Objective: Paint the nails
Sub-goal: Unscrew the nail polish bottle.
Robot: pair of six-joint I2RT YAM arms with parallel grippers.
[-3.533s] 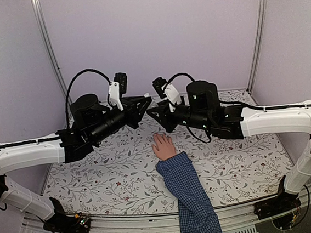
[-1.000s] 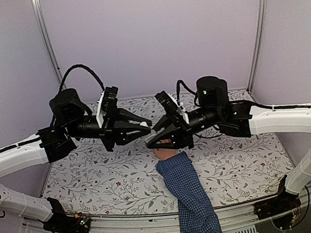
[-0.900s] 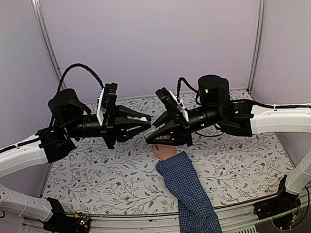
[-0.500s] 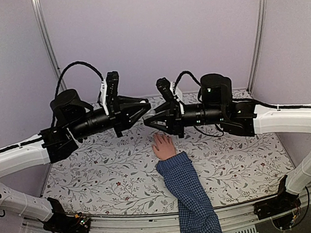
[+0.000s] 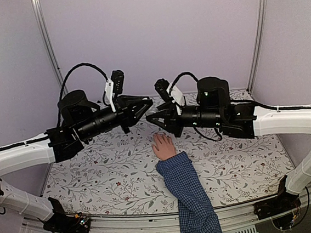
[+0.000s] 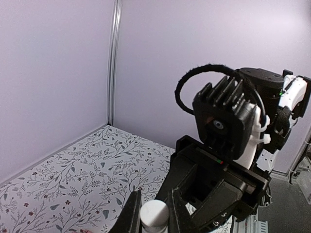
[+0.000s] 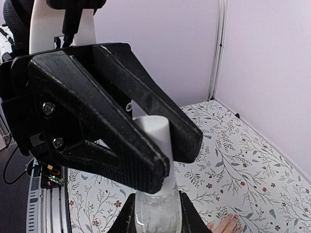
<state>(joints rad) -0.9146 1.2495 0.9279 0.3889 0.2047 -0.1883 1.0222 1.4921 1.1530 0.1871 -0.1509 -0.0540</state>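
A small pale hand (image 5: 163, 146) lies flat on the flowered table, at the end of a blue checked sleeve (image 5: 189, 193). Its nails (image 5: 158, 137) are too tiny to show any colour. Above and behind the hand, my two grippers meet tip to tip. My right gripper (image 7: 153, 208) is shut on a clear glass bottle (image 7: 153, 213). My left gripper (image 6: 154, 208) is shut on the bottle's white cap (image 6: 154, 215), which still sits on the bottle neck. In the top view the left gripper (image 5: 146, 104) and right gripper (image 5: 152, 118) touch over the table's middle. Fingertips (image 7: 228, 224) show low in the right wrist view.
A floral cloth (image 5: 105, 171) covers the table. Lilac walls close in the back and both sides, with metal posts (image 5: 46, 44) at the back corners. Both white forearms span the table's left and right halves above the cloth.
Both grippers, still joined at the bottle, have turned and shifted a little. The hand, partly covered a second ago, is now in full view.
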